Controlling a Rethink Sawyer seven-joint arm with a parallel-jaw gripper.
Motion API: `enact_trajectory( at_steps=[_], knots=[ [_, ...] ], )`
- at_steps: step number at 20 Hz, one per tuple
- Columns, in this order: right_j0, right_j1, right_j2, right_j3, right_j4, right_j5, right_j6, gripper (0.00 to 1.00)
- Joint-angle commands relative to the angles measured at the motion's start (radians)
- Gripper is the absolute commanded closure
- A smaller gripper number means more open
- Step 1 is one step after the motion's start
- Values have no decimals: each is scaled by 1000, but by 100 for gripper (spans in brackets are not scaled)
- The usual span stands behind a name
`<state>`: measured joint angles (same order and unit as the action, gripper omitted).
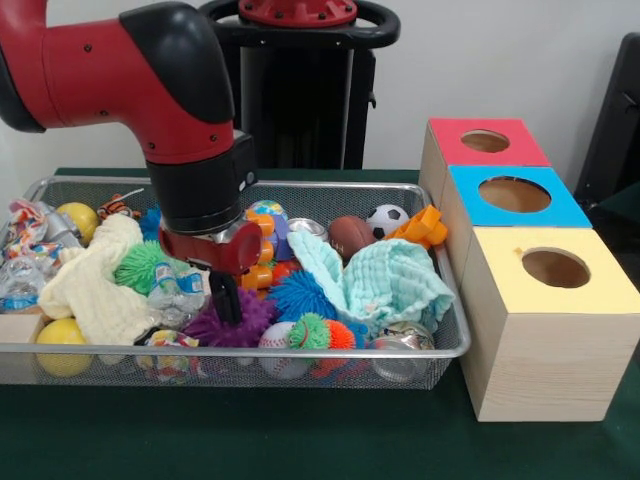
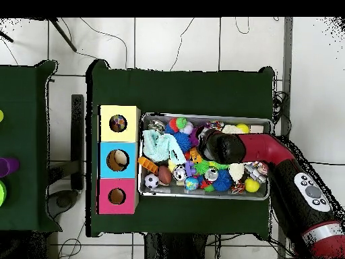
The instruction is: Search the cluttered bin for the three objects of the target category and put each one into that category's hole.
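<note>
Cloths lie in the cluttered bin [image 1: 440, 352] on the green-covered bench [image 1: 300, 440]: a cream knitted cloth [image 1: 95, 285] at the front view's left and a mint green cloth [image 1: 385, 280] nearer the boxes. Down among the toys, the gripper [image 1: 225, 298] hangs over a purple spiky ball [image 1: 240, 322]; its jaws are closed, but whether they hold anything I cannot tell. Just beside the bin stands the yellow-topped box with its hole [image 1: 555, 268]. White wall [image 1: 480, 60] stands behind; overhead, pale floor tiles [image 2: 175, 40] and loose cables surround the bench.
</note>
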<state>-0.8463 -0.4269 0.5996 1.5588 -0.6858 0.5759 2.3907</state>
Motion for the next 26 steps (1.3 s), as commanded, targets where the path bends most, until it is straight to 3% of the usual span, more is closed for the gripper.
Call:
enact_trajectory(
  at_steps=[1,9,26],
  knots=[
    [-73,87,67,-97,8,113,-352,100],
    [-108,81,101,-139,58,233,-421,100],
    [-21,90,76,-239,68,312,-389,100]
  ],
)
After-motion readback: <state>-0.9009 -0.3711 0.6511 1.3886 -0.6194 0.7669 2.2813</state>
